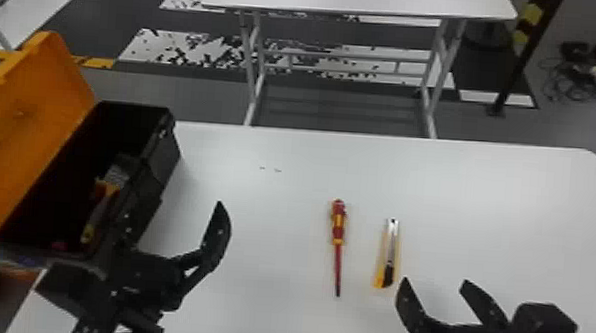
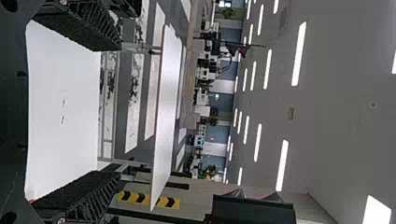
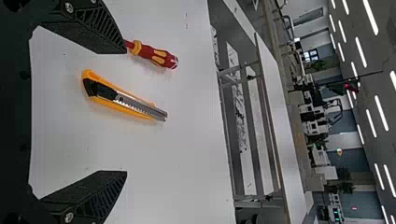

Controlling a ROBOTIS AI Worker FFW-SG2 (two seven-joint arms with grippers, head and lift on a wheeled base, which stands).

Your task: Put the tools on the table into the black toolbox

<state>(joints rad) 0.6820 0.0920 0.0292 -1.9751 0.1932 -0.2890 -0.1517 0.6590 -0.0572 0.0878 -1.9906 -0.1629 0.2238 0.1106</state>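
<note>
spread gripper [image 1: 174, 212], white table [image 2: 70, 93] beyond

One screwdriver [image 1: 339, 227], one utility knife [image 1: 389, 257], one black toolbox [image 1: 165, 156], two white tabletops [image 1: 283, 150], one left hand [image 1: 173, 212], one right hand [image 1: 435, 281].

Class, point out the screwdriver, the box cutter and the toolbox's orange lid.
Screwdriver [image 1: 338, 222], head view: red-and-yellow handle.
Box cutter [image 3: 135, 105], right wrist view: metal strip.
Orange lid [image 1: 32, 115], head view: broad face.

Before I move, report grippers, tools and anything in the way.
Left gripper open, empty, near toolbox. Right gripper open, empty, near knife. Screwdriver beside knife on table. Orange lid raised, off the opening.
</note>
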